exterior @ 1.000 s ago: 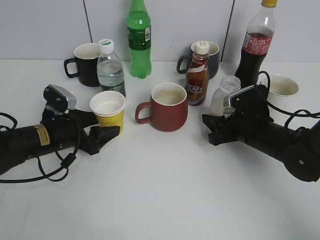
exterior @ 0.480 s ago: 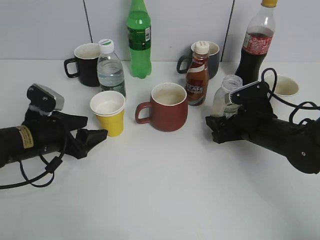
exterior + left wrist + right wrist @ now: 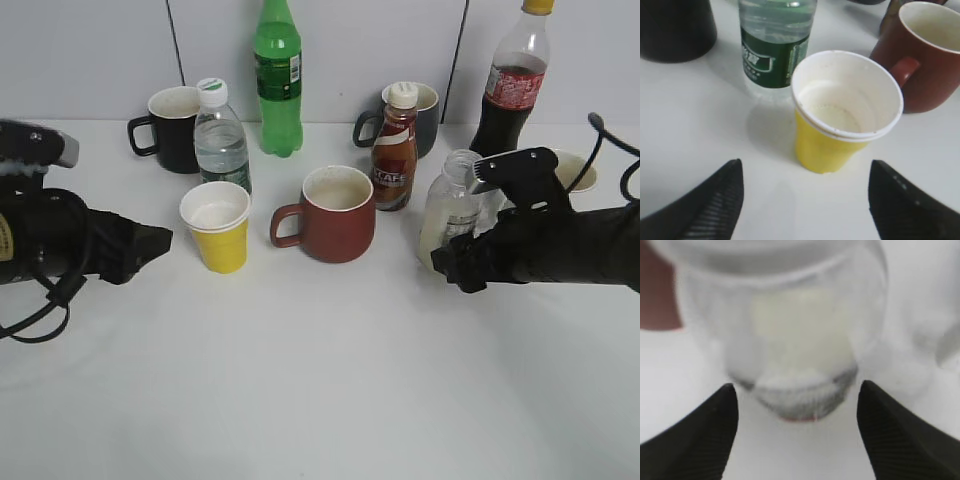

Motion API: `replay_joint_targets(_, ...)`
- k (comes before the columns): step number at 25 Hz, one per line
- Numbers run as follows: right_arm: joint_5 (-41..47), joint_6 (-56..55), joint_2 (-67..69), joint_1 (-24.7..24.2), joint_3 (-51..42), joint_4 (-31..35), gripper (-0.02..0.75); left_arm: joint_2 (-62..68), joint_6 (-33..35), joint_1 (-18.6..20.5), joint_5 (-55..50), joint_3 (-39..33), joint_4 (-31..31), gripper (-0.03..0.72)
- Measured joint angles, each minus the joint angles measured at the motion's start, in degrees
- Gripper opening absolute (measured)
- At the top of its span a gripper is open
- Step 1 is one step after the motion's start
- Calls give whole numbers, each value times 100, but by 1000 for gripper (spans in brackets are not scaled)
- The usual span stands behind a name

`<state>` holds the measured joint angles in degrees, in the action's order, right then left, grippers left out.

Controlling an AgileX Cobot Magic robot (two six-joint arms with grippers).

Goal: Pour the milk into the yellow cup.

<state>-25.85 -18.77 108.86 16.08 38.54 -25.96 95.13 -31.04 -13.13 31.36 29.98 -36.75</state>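
While the right gripper is low over the white table (image 3: 320, 400) and the left one is raised, I count five bottles and six cups. Along the far wall stand a green bottle (image 3: 277, 80) and a cola bottle (image 3: 510, 95); nearer are a water bottle (image 3: 220, 140), a brown coffee bottle (image 3: 395, 150) and the milk (image 3: 447, 215), uncapped, at right of centre. The cups: a black mug (image 3: 170, 128) far left, a grey mug (image 3: 425, 112) behind the coffee, a red mug (image 3: 335, 213) in the middle, a white cup (image 3: 570, 170) far right, and the yellow cup (image 3: 217, 226), which looks like two nested.

That yellow cup stands left of the red mug, just in front of the water bottle, with a little pale liquid inside. The left gripper (image 3: 805, 200) is spread wide and holds nothing, short of the cup. The right gripper (image 3: 797, 432) is also spread wide, its fingers on either side of the milk, not closed on it.
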Motion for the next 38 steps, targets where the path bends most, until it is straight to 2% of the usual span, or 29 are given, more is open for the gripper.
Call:
replay_joint_targets(4, 1288, -1392, -696, 114, 7, -1022, 554, -774, -160, -366, -1327, -3, 353, 588)
replay_joint_targets(9, 3011, -1802, -1762, 551, 20, -1151, 550, -1940, -199, -858, -3136, -3, 1262, 585)
replay_joint_targets(11, 3552, -1785, -2218, 829, 20, -1077, 540, -2310, -204, -988, -3701, -5, 1421, 578)
replay_joint_targets(12, 3828, -1676, -2397, 968, 20, -929, 533, -2669, -211, -1103, -4150, -5, 1473, 566)
replay_joint_targets(14, 4292, -1134, -2811, 1188, 20, -290, 525, -2669, -211, -1103, -4150, -5, 1473, 566)
replay_joint_targets(15, 4537, -676, -3016, 1282, 20, 105, 522, -3384, -217, -1307, -5316, 98, 1537, 533)
replay_joint_targets(18, 5341, 611, -3595, 1417, 20, 1526, 521, -4125, -217, -1454, -6428, 348, 1664, 503)
replay_joint_targets(21, 6287, 1168, -4233, 1433, 20, 2355, 521, -5301, -72, -1517, -7775, 666, 1918, 486)
replay_joint_targets(25, 7520, 1540, -5281, 1433, 25, 2596, 521, -6260, 983, -1522, -9077, 732, 2587, 483)
replay_joint_targets(26, 7784, 1619, -5543, 1433, 25, 2596, 521, -6260, 983, -1522, -9077, 732, 2587, 483)
replay_joint_targets(27, 7955, 1686, -5858, 1433, 25, 2596, 521, -6756, 1339, -1528, -9707, 732, 3017, 482)
replay_joint_targets(28, 8119, 1734, -6184, 1433, 20, 2596, 521, -6957, 1435, -1528, -9877, 732, 3141, 481)
replay_joint_targets(33, 8659, 2224, -7770, 1433, -178, 2842, 521, -7936, 1716, -1534, -10093, 551, 3312, 482)
replay_joint_targets(38, 8759, 2501, -9265, 1433, -677, 3067, 521, -8990, 2180, -1538, -10141, 375, 3324, 482)
